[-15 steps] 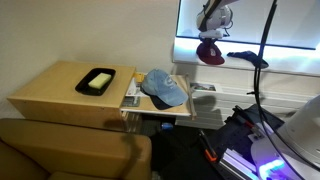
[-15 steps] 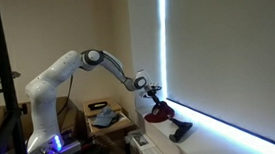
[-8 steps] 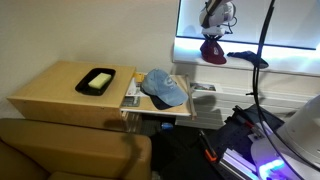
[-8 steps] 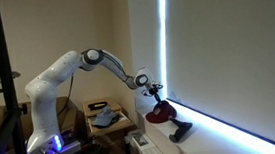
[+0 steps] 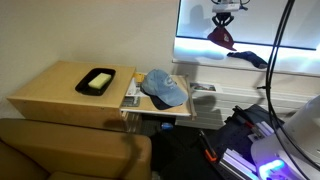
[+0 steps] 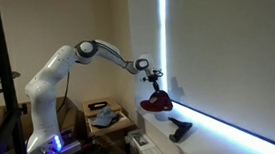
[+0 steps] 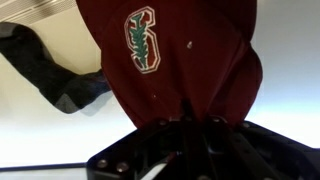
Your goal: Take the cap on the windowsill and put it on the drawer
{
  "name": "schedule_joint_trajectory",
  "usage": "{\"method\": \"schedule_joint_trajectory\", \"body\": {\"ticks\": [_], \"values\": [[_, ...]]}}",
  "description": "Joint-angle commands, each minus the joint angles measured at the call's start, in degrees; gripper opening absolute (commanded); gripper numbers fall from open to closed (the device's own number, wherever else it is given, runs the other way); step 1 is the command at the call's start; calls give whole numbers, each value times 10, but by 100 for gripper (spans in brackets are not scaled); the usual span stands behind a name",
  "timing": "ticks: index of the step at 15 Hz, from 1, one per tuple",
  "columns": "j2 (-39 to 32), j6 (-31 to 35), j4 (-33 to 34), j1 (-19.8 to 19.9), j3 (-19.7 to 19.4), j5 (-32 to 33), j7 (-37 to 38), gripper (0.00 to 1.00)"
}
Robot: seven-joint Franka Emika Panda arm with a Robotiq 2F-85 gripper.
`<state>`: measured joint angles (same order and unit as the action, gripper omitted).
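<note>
Wrist view: gripper [image 7: 186, 128] clamped on maroon cap [image 7: 180, 60] fabric; cap hangs clear of windowsill [image 5: 195, 55]. Risk: thin pinch slips during swing to drawer [image 5: 150, 110]; light blue cap [image 5: 163, 88] crowds top.

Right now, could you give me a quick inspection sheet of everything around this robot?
Surface: windowsill holds a dark navy item; drawer top carries a light blue cap.
Job's things: maroon cap hangs above the windowsill.
Clutter: black tray on the table.
Grippers: gripper shut on the maroon cap.
Cables: black cable crossing the window.
Surroundings: brown sofa in front.
</note>
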<state>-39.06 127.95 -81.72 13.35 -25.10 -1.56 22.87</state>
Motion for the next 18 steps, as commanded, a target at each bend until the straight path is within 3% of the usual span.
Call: {"method": "schedule_joint_trajectory", "body": {"ticks": [1, 6, 8, 12, 14, 15, 18], "values": [[122, -123, -53, 9, 9, 1, -114, 1], [273, -257, -129, 38, 47, 28, -241, 1], [308, -280, -166, 24, 67, 18, -259, 1], [404, -280, -301, -2, 112, 9, -300, 1], [408, -291, -324, -8, 122, -22, -338, 1], [381, -291, -280, -7, 119, 0, -297, 6], [394, -291, -310, -12, 124, -10, -319, 6]]}}
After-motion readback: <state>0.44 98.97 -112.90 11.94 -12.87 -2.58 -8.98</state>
